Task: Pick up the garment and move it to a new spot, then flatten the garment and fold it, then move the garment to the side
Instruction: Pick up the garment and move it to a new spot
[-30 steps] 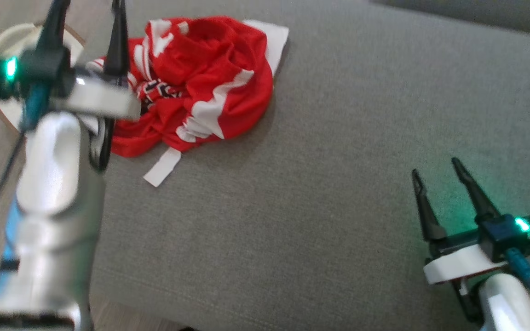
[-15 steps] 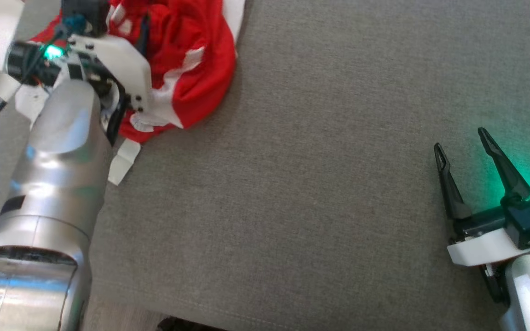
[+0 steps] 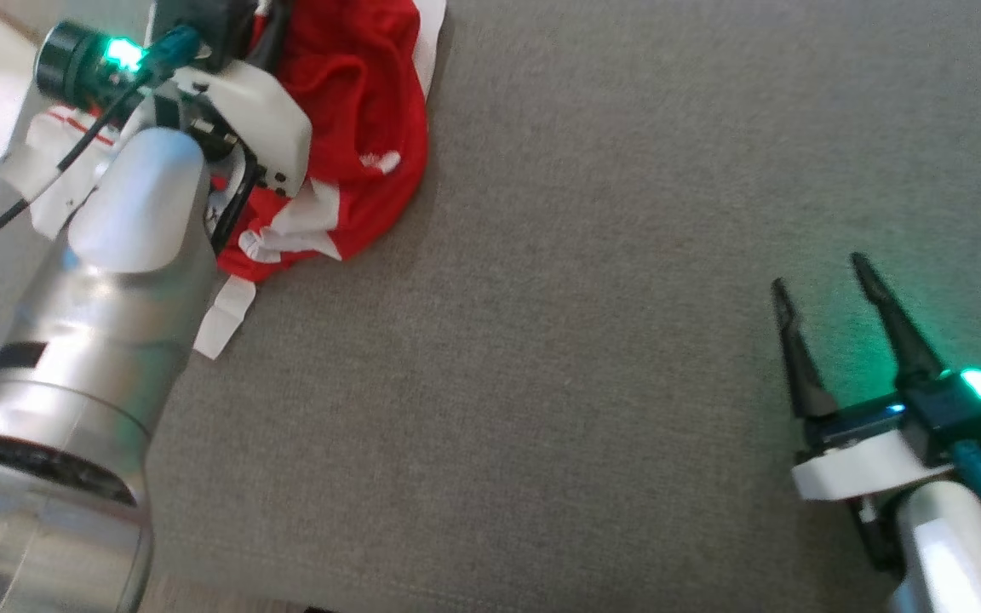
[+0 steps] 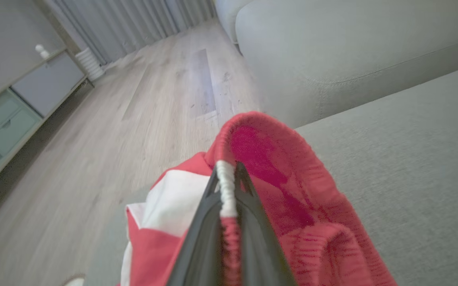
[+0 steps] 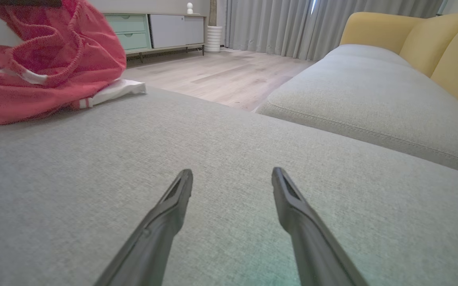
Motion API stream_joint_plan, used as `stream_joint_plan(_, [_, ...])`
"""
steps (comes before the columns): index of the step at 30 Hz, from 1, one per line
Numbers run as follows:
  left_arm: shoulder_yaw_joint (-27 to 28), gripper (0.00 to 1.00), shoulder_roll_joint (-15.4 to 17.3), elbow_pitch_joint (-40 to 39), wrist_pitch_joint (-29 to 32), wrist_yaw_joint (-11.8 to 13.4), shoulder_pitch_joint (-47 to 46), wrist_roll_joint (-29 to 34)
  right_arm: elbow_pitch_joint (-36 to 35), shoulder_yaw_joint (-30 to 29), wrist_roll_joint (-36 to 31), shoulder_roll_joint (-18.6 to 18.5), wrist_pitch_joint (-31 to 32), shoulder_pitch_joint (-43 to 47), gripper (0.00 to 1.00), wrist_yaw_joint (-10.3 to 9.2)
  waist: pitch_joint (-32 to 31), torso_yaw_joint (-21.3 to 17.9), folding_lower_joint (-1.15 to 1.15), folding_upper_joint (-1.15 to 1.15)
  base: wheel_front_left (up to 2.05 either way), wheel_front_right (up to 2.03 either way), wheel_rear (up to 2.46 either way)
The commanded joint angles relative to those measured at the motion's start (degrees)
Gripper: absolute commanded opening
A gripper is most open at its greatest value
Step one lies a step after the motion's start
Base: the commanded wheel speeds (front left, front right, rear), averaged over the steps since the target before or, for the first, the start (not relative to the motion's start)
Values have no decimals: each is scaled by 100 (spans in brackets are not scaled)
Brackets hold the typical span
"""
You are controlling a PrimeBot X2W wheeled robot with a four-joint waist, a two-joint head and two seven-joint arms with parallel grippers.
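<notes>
The left fingers have just clamped the hem of the garment between them, so lifting can start; the right fingers gape empty.

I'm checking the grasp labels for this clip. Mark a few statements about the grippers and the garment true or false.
1. The left gripper is shut on the ribbed edge of the garment. True.
2. The right gripper grips a sleeve. False: it is open and holds nothing.
3. The garment lies folded flat. False: it is a crumpled heap on the grey cushion.
4. A yellow backrest shows in the right wrist view. True.
</notes>
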Motion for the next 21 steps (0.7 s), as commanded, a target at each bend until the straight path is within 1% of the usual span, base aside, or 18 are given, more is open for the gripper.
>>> stream_joint_plan(1, [-116, 0, 359, -272, -77, 11, -367, -36, -99, 191, 35, 62, -29, -7, 100, -4, -325, -170, 0, 0, 0, 0, 0])
stream_joint_plan(4, [-648, 0, 526, -609, -135, 11, -562, -261, 69, 342, 73, 249, -29, -28, 100, -4, -707, -395, 0, 0, 0, 0, 0])
stream_joint_plan(8, [-1219, 0, 706, -1078, -99, 10, -791, -648, 230, 472, 170, 498, -29, 17, 100, -4, -1238, -831, 0, 0, 0, 0, 0])
stream_joint_plan(10, [-1436, 0, 784, -1326, -61, 10, -898, -880, 287, 517, 223, 587, -29, 78, 100, -4, -1478, -1095, 0, 0, 0, 0, 0])
stream_joint_plan(11, [-1629, 0, 848, -1582, -52, 10, -1020, -1083, 324, 520, 280, 645, -29, 154, 100, -4, -1678, -1357, 0, 0, 0, 0, 0])
stream_joint_plan(13, [-1840, 0, 919, -1781, -22, 10, -1137, -1199, 357, 522, 341, 676, -29, 229, 100, -4, -1858, -1653, 0, 0, 0, 0, 0])
stream_joint_plan(16, [-2055, 0, 916, -2005, 63, 10, -1249, -1520, 363, 558, 521, 691, -29, 349, 100, -4, -2078, -2106, 0, 0, 0, 0, 0])
stream_joint_plan(18, [-2081, 0, 871, -2084, 76, 10, -1337, -1749, 347, 599, 672, 693, -29, 408, 100, -4, -2158, -2412, 0, 0, 0, 0, 0])
stream_joint_plan(20, [-2038, 0, 754, -2091, 26, 10, -1424, -1947, 329, 609, 777, 694, -29, 444, 100, -4, -2186, -2672, 0, 0, 0, 0, 0])
stream_joint_plan(21, [-2038, 0, 754, -2091, 26, 10, -1424, -1947, 329, 609, 777, 694, -29, 444, 100, -4, -2186, -2672, 0, 0, 0, 0, 0])
